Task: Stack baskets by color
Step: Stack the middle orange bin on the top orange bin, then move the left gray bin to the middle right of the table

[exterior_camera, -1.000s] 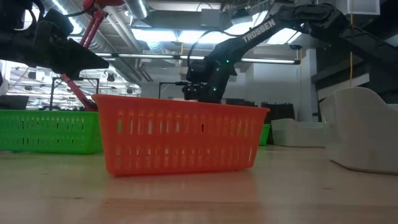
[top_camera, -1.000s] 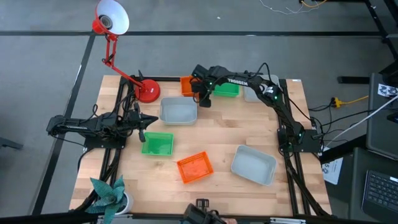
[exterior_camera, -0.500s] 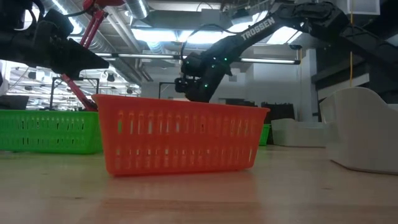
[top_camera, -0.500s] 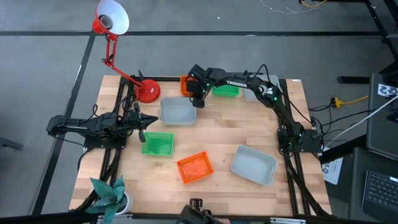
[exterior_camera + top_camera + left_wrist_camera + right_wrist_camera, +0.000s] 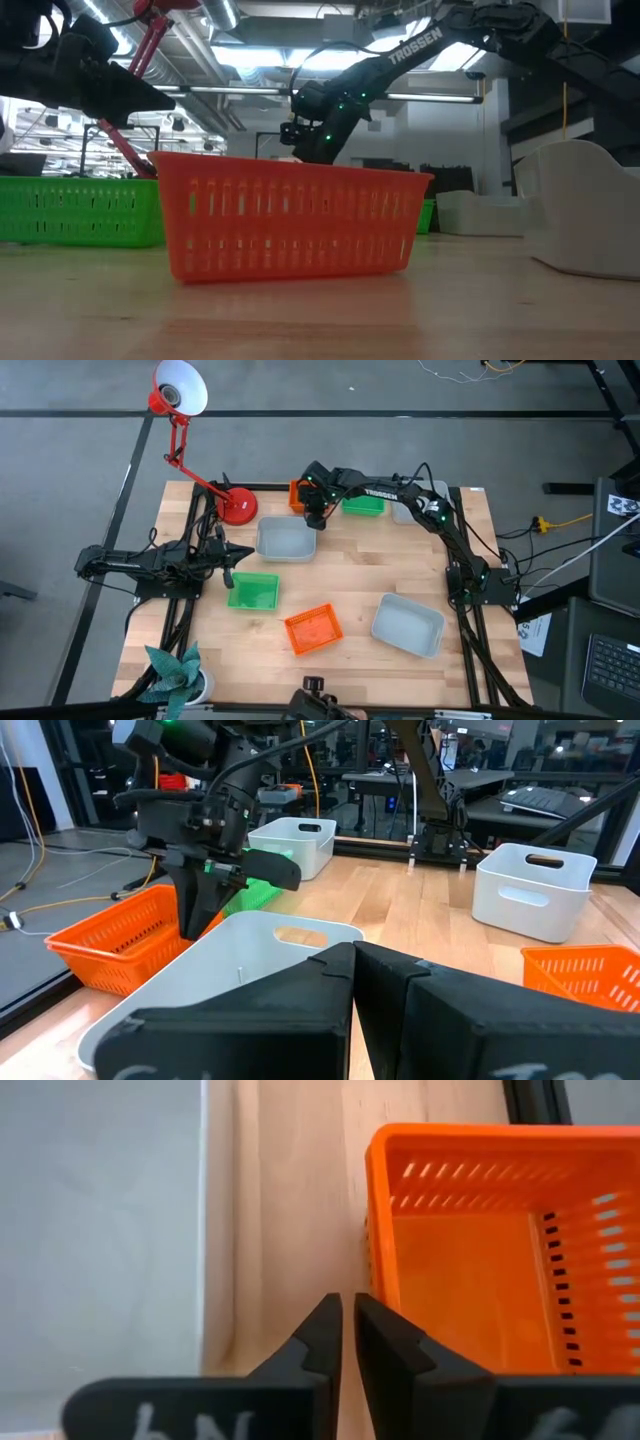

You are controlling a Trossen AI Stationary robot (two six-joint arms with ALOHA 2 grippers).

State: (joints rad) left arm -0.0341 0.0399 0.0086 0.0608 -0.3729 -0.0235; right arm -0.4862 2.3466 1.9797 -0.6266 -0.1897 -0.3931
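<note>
Right gripper sits at the table's 12 o'clock edge, fingers drawn together with only a thin slit between them and nothing held — below it, bare wood between a grey-white basket and the far orange basket. The wrist view confirms this: the orange basket's rim lies just beside the fingertips, not touching. Left gripper rests at 9 o'clock, its fingers closed and empty, pointing toward the table centre. Baskets in the overhead view: the far orange one at roughly 11 o'clock, partly under the right arm; a green basket just beside it at 12 o'clock; a second grey-white basket at 1 o'clock, largely covered by the arm. The grey-white basket near the centre lies toward 10 o'clock. A second green basket lies at 8 o'clock, a near orange basket tilted at 6 o'clock, a third grey-white basket at 4 o'clock. These seven lie singly — none nested. A red lamp base stands at 11 o'clock.
</note>
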